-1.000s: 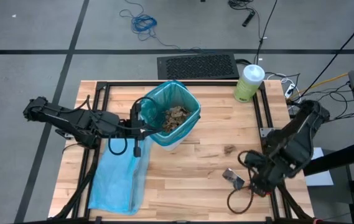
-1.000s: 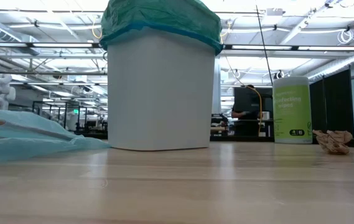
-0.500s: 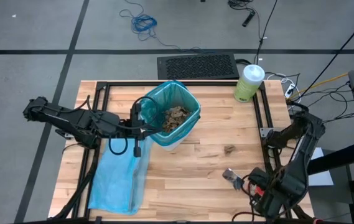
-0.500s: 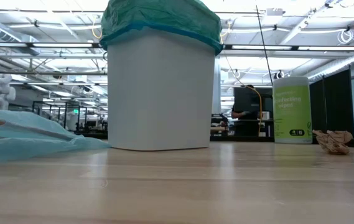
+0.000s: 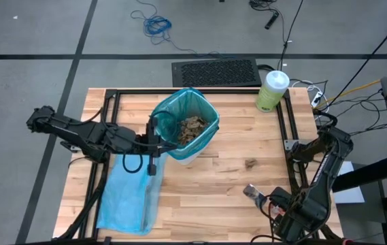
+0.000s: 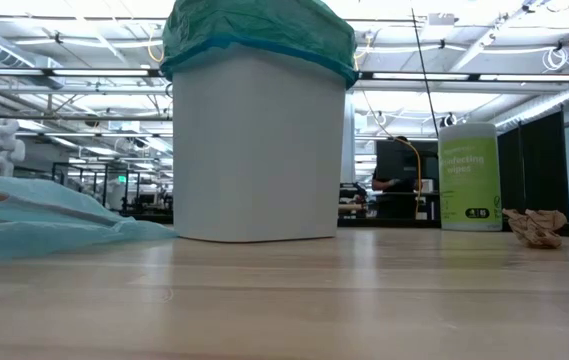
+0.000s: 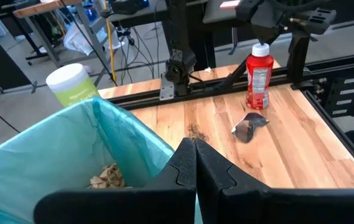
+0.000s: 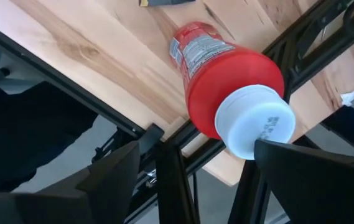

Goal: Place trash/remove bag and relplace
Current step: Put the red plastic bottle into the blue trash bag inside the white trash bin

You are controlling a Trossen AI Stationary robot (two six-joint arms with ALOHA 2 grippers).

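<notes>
Wooden table [image 5: 207, 184] planks fill the near edge, where the right gripper [image 8: 189, 168] hovers with fingers spread wide above an upright red bottle [image 8: 226, 81] with a white cap, not touching it. Just beside the bottle lies a silvery wrapper [image 5: 250, 192]. A pale blue bag [image 5: 128, 201] lies flat at the near left. Farther in, one brown paper wad [image 5: 251, 163] lies alone. The left gripper [image 7: 195, 165], fingers pressed together, sits at the rim of the teal bag [image 5: 179, 109] lining a white bin [image 6: 254, 150]; more paper wads [image 5: 192, 127] lie inside. A green canister [image 5: 272, 90] stands at the far edge.
</notes>
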